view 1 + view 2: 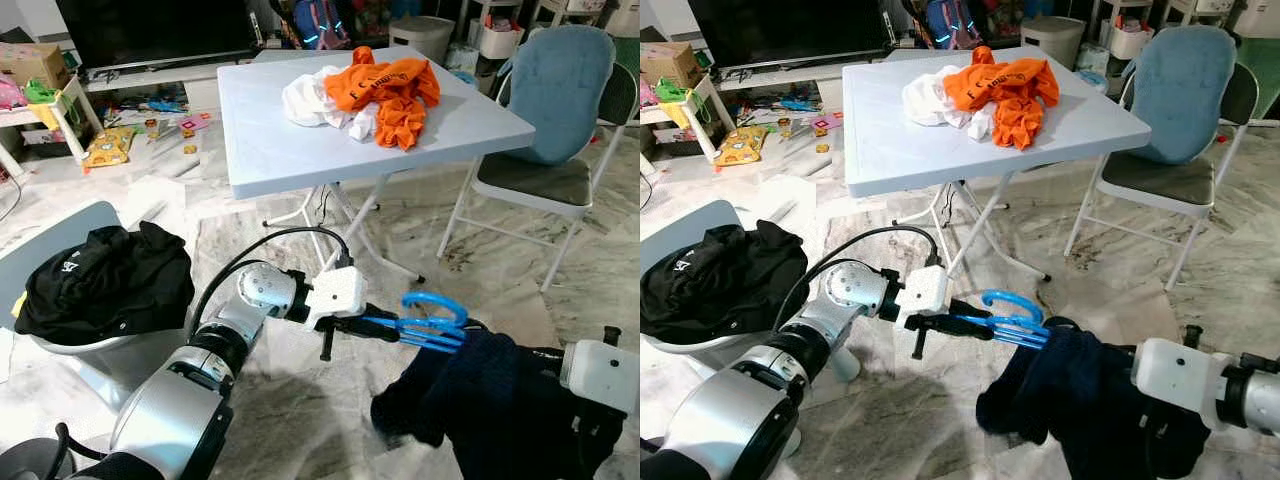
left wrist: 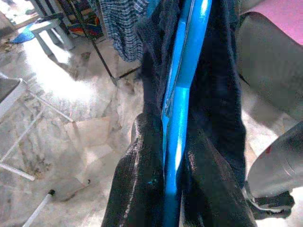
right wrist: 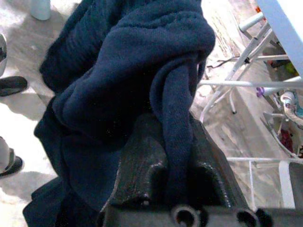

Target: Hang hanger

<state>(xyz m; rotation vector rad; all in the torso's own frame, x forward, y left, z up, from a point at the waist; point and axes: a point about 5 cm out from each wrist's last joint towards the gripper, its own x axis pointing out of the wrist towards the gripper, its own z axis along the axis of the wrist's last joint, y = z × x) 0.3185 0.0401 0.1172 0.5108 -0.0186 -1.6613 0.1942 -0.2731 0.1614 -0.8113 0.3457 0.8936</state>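
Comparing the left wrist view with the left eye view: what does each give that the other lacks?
Left wrist view: the two black fingers clamped on the blue hanger, and a plaid cloth hanging behind. Left eye view: the white folding table with orange clothes, a black garment on a chair, and the right gripper buried in the navy garment. Shared: hanger and navy garment.

the left arm [image 1: 190, 395] is brushed silver with black ribbed joints and a white wrist block; a black cable loops from forearm to wrist. the left gripper [image 1: 385, 328] has long glossy black fingers [image 2: 137, 189]. the right arm [image 1: 1200, 385] shows a white housing with black collars, and the right gripper [image 3: 161, 184] is textured black with screw holes.
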